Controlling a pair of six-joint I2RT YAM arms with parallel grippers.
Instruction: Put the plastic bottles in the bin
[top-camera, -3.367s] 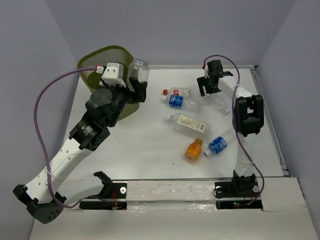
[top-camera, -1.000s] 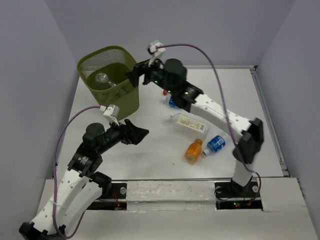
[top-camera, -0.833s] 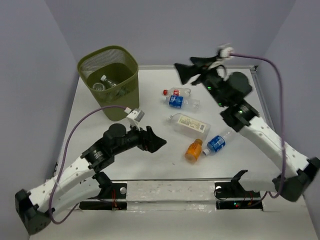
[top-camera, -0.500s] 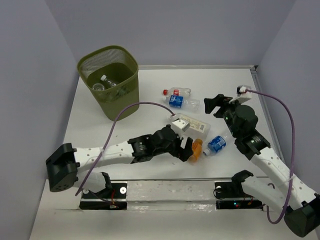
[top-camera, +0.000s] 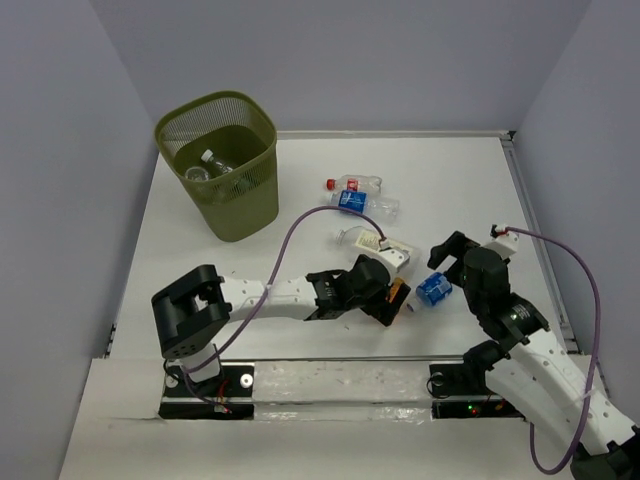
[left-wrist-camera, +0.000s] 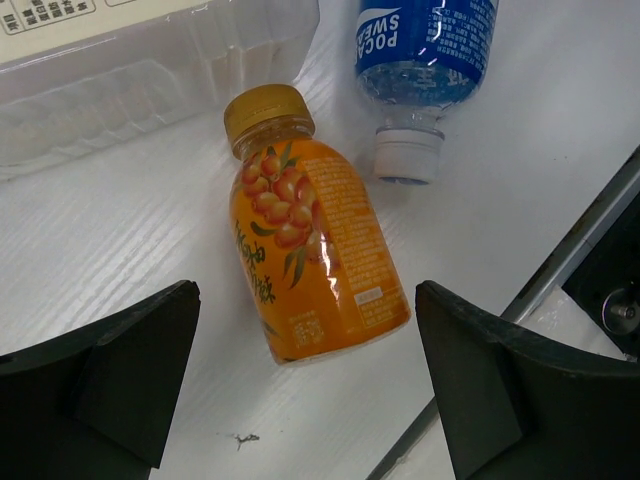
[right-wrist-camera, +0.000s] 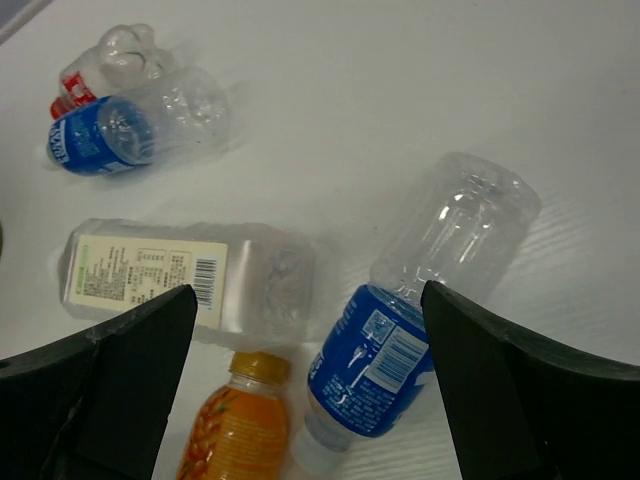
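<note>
White grainy tabletop (left-wrist-camera: 120, 260), front edge: left gripper (left-wrist-camera: 305, 385) spread wide over glossy orange bottle (left-wrist-camera: 315, 265), right gripper (right-wrist-camera: 310, 390) apart above crinkly blue-label bottle (right-wrist-camera: 415, 310).

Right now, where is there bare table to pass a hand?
Free: the far-right corner beyond the Pocari bottle, and the strip between the bin and the red-label bottle. Crowded: around the orange bottle, under the left pincer.

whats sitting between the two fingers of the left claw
The small orange plastic bottle with a gold cap lies on its side between the fingers of the open left claw, touching neither; the left wrist view shows it.
</note>
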